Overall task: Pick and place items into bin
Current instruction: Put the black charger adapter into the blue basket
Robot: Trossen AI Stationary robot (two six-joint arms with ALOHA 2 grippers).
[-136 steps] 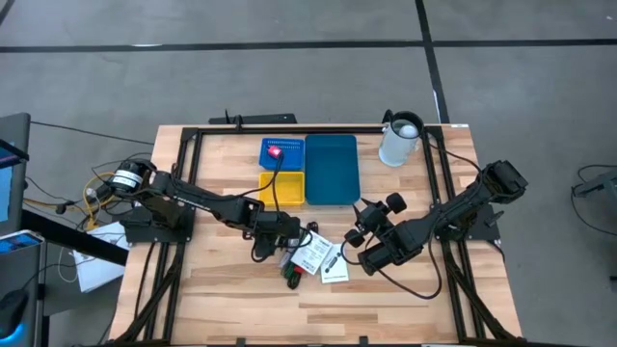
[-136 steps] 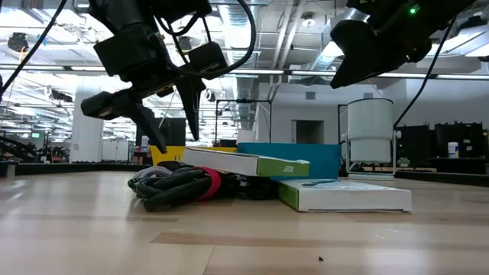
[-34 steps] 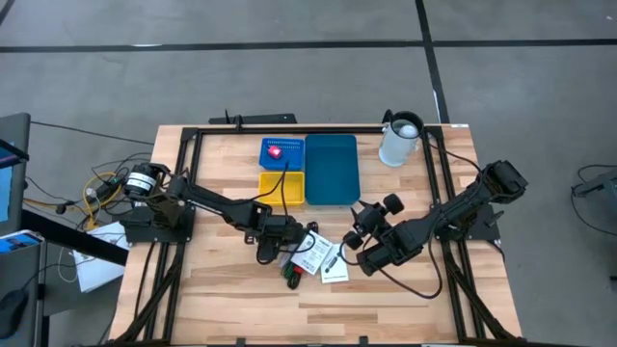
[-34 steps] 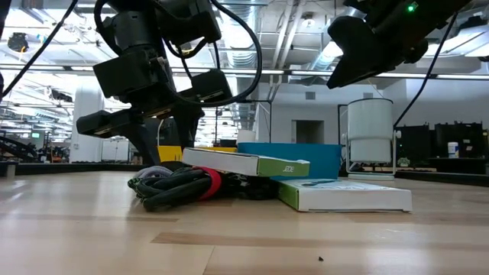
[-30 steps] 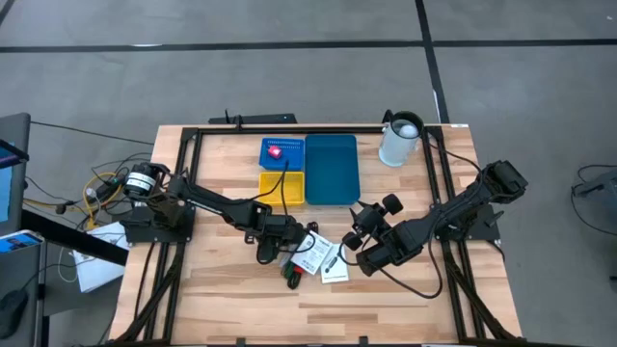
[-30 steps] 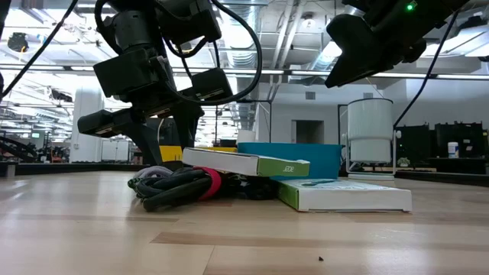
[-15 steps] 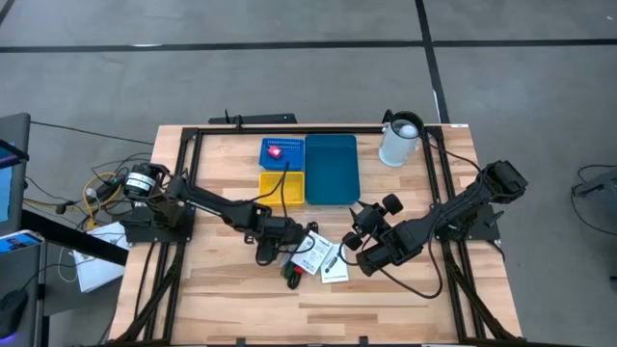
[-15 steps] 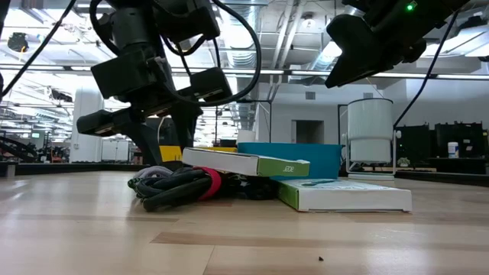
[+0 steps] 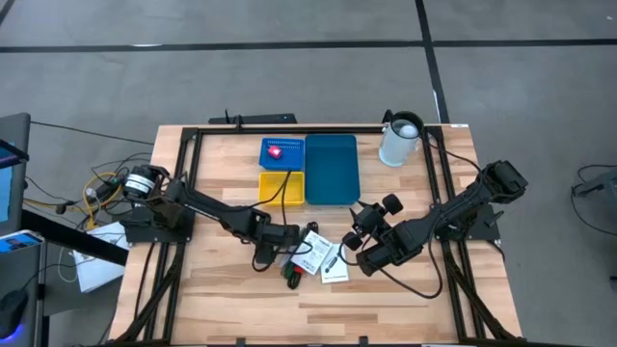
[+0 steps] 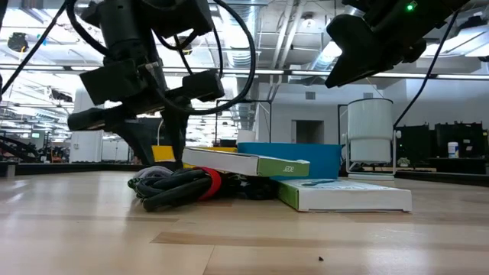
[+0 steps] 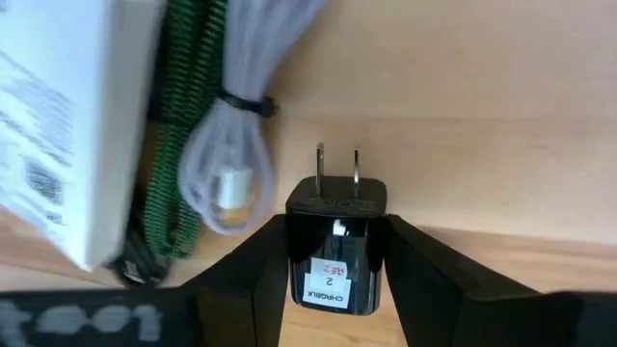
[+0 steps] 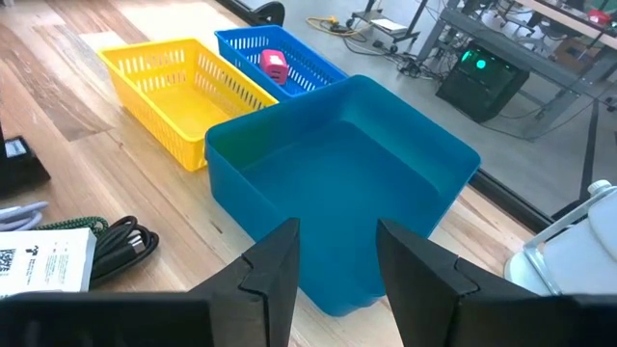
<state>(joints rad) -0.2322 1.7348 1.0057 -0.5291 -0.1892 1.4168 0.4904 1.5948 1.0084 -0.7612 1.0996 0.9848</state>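
On the wooden table (image 9: pixel 222 299): three bins (image 9: pixel 331 169), two white boxes (image 9: pixel 310 253).

Only thing that really reads: the black plug charger (image 11: pixel 335 253) at the bottom centre of the left wrist view has a white sticker saying "2" and "CHARGALX" or close to it. The white box (image 12: pixel 43 260), lower left in the right wrist view, shows a QR code; its small print can't be read.

Bright, even ceiling light fills the room, its fixtures glaring in the low view. Shadows on the wooden table (image 9: pixel 222 289) are soft and short. In the left wrist view the white box (image 11: pixel 48 125) is blurred; the black charger (image 11: pixel 335 253) stays sharp.
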